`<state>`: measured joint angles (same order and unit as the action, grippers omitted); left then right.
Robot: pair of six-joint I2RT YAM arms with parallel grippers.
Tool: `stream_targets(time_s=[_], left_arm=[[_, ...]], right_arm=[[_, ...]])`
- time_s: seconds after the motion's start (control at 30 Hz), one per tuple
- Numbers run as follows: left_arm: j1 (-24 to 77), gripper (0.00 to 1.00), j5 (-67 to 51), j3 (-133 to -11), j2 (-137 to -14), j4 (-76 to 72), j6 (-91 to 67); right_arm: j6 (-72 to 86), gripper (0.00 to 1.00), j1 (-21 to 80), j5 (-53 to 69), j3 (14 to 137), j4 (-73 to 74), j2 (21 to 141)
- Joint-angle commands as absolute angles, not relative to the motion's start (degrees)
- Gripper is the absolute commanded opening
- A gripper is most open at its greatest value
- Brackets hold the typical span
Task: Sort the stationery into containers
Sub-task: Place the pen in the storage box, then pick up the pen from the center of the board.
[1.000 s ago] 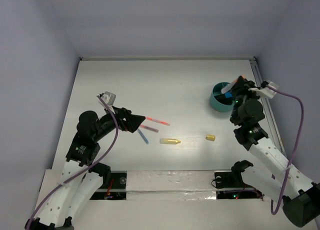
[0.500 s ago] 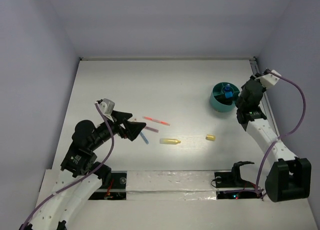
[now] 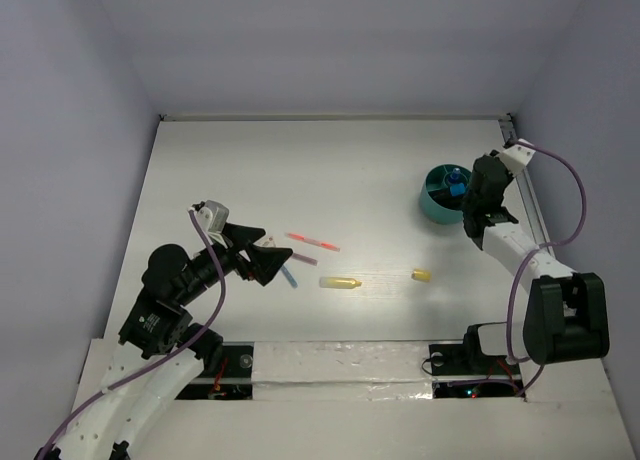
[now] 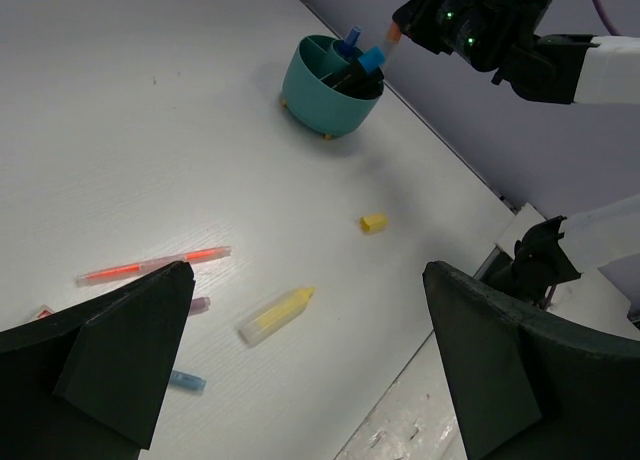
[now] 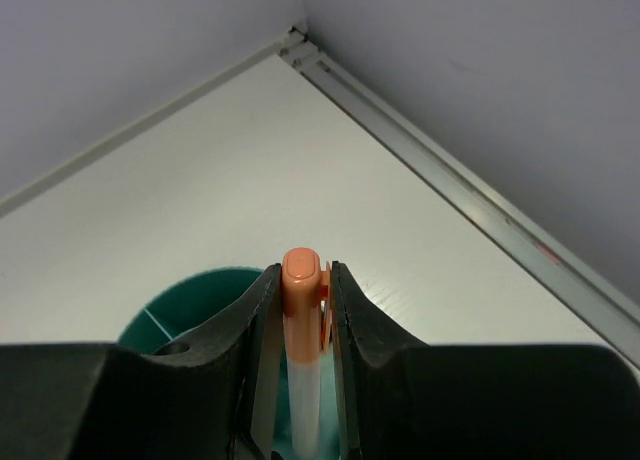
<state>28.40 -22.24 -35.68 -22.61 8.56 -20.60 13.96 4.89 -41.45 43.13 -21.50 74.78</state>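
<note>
The teal cup (image 3: pixel 436 202) stands at the right with blue markers (image 4: pixel 350 46) upright in it. My right gripper (image 5: pixel 300 280) is shut on a white pen with an orange cap (image 5: pixel 303 272), held over the cup's rim (image 5: pixel 205 288); in the top view the gripper (image 3: pixel 472 188) sits at the cup's right edge. My left gripper (image 4: pixel 308 275) is open and empty, above the loose pieces: a yellow highlighter (image 4: pixel 277 314), an orange pen (image 4: pixel 155 266), a purple marker (image 4: pixel 198 305) and a blue marker (image 4: pixel 186 381). A yellow cap (image 4: pixel 374 221) lies apart, nearer the cup.
A metal rail (image 5: pixel 470 195) runs along the table's right edge just behind the cup, with the wall close behind it. The taped front edge of the table (image 3: pixel 350 365) lies near the arm bases.
My right wrist has come down and turned, bringing the orange-capped pen over the cup's right side. My left gripper has drifted slightly nearer, over the loose markers.
</note>
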Motion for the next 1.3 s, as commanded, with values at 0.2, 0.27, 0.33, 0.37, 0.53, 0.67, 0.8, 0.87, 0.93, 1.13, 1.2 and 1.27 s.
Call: stream_targets(time_s=[0.2, 0.27, 0.33, 0.37, 0.53, 0.67, 0.8, 0.87, 0.93, 1.13, 1.2, 1.27], left_arm=[[28.65, 0.99, -21.88, -35.86, -22.41, 6.77, -20.04], [28.65, 0.99, -21.8, -35.77, -22.76, 6.77, -20.13], [28.65, 0.99, -21.8, -35.68, -22.94, 6.68, -20.21], [28.65, 0.99, -21.8, -35.68, -23.03, 6.68, -20.21], [28.13, 0.99, -21.62, -35.6, -23.29, 6.42, -20.21], [27.6, 0.99, -21.71, -35.6, -23.99, 6.42, -20.3], [27.08, 0.99, -21.88, -35.51, -24.61, 6.33, -20.3], [27.07, 0.99, -21.97, -35.42, -25.05, 6.24, -20.39], [27.07, 0.99, -21.97, -35.42, -25.4, 6.15, -20.48], [27.07, 0.94, -22.24, -35.24, -26.89, 5.98, -20.57], [27.07, 0.91, -22.32, -35.24, -27.51, 5.89, -20.57], [27.07, 0.88, -22.24, -35.16, -28.12, 5.89, -20.65]], right_arm=[[17.32, 0.12, 4.57, -39.99, 41.04, -22.94, 75.94], [17.49, 0.25, 4.57, -39.12, 41.31, -22.15, 75.24], [17.49, 0.45, 4.57, -38.76, 41.83, -20.75, 73.57], [17.84, 0.5, 4.57, -38.67, 42.97, -19.7, 72.96], [18.98, 0.62, 4.57, -36.04, 46.4, -13.72, 69.09], [20.99, 0.62, 4.57, -30.17, 46.67, -10.73, 65.31], [25.39, 0.4, 6.32, -19.28, 45.88, -4.4, 61.36], [27.93, 0.25, 9.04, -12.09, 44.74, -0.45, 59.16], [28.56, 0.17, 16.06, -8.89, 44.12, 3.91, 58.54], [30.06, 0.08, 35.48, -3.8, 45.62, 15.71, 63.88], [30.67, 0.08, 38.22, 0.77, 44.74, 17.22, 65.73], [30.85, 0.08, 42.35, 5.34, 44.47, 17.93, 68.9]])
